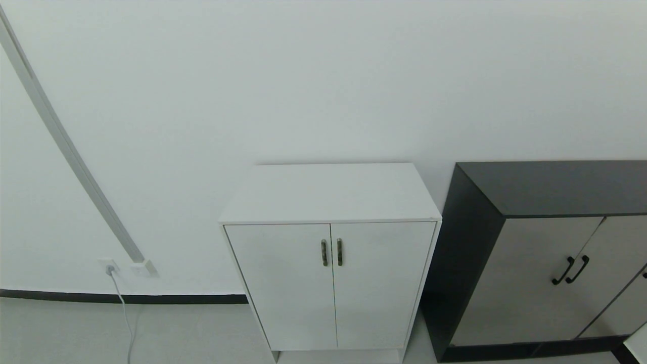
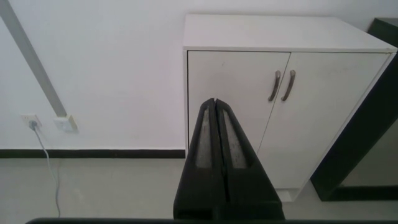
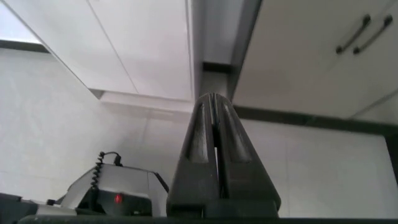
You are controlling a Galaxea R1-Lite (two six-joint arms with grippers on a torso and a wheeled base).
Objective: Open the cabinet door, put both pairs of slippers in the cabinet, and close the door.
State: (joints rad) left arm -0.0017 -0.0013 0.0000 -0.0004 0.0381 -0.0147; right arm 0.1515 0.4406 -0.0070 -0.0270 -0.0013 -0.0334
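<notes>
As both doors sit shut, white two-door wooden cabinet [image 1: 283,283]: contents hidden; it stands against the white wall.
Door handles: two slim metal bars [image 1: 324,252] either side of the centre seam.
Left gripper [image 2: 215,102]: fingers pressed together, apart from the cabinet front.
Right gripper [image 3: 214,98]: fingers pressed together, low over the floor, facing the gap between cabinets.
Black cabinet with grey doors [image 1: 556,187]: shut, just beside the white one, on its right.
</notes>
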